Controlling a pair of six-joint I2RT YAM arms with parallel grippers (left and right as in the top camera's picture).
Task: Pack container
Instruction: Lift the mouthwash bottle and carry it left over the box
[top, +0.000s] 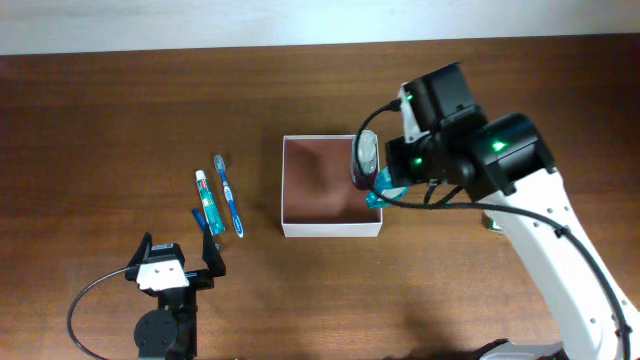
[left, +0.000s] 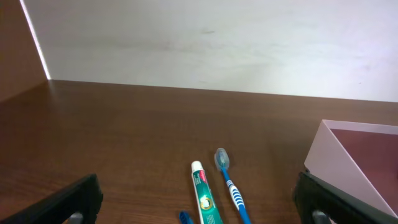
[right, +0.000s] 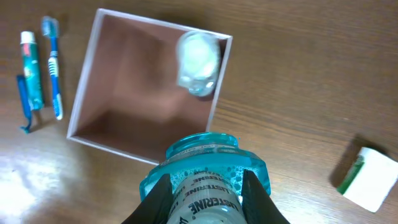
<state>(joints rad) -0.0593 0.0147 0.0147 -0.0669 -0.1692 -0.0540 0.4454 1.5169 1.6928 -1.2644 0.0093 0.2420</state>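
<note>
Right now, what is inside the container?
Mostly bare reddish-brown floor shows in the container. A blurred whitish thing is at its right wall; whether it lies inside, I cannot tell. The bottle hides some floor near that wall.

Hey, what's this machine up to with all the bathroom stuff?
It is packing toiletries into the white box. The right pincer is shut on a teal Listerine bottle, holding it at the box's rim, not yet let go inside. The left pincer sits open near the toothpaste and toothbrush, which lie on the table beside the box; it touches neither.
</note>
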